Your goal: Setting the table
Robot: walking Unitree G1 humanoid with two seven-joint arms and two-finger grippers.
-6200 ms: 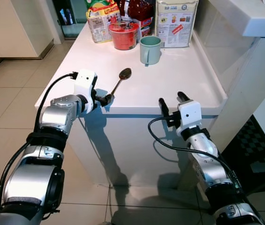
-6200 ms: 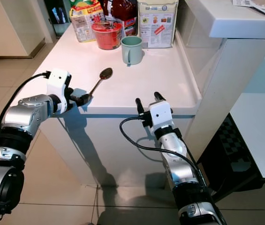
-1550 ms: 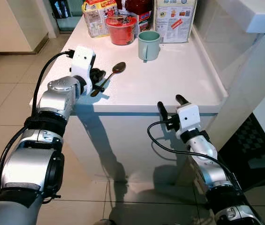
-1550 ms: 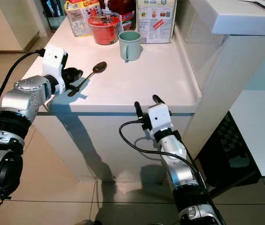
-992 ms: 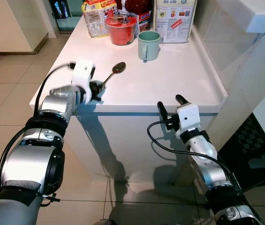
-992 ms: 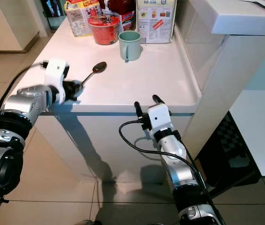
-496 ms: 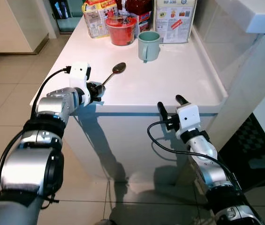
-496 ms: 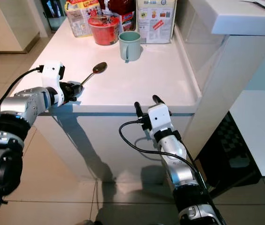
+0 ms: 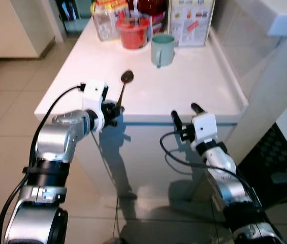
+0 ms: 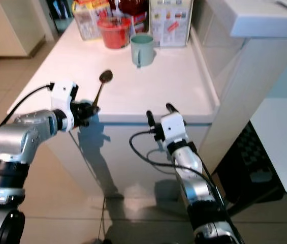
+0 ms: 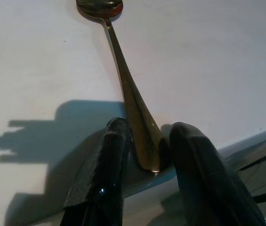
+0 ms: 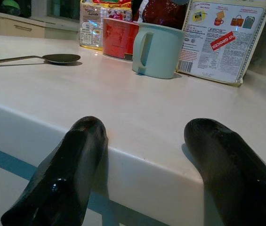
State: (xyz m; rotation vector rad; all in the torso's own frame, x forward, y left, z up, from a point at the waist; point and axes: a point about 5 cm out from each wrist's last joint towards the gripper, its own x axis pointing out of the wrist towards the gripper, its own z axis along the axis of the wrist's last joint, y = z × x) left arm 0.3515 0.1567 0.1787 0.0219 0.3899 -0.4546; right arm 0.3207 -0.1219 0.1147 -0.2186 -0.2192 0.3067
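A metal spoon (image 9: 123, 87) lies on the white table (image 9: 194, 86), its bowl pointing away and its handle end reaching the front edge. My left gripper (image 9: 115, 110) is at that edge, shut on the end of the spoon's handle (image 11: 144, 141), with one black finger (image 11: 114, 141) on each side. My right gripper (image 9: 186, 112) hangs open just in front of the table's front edge, to the right of the spoon, holding nothing. A pale green mug (image 9: 162, 49) stands upright further back on the table.
A red bowl (image 9: 133, 34) and several food packets and boxes (image 9: 189, 23) stand along the table's far end. A white wall panel (image 9: 265, 76) rises at the right. Tiled floor (image 9: 11, 101) lies to the left.
The left gripper has moved right and nearer along the front edge, swinging the spoon's handle with it so the spoon now points nearly straight away. The right arm has stayed put.
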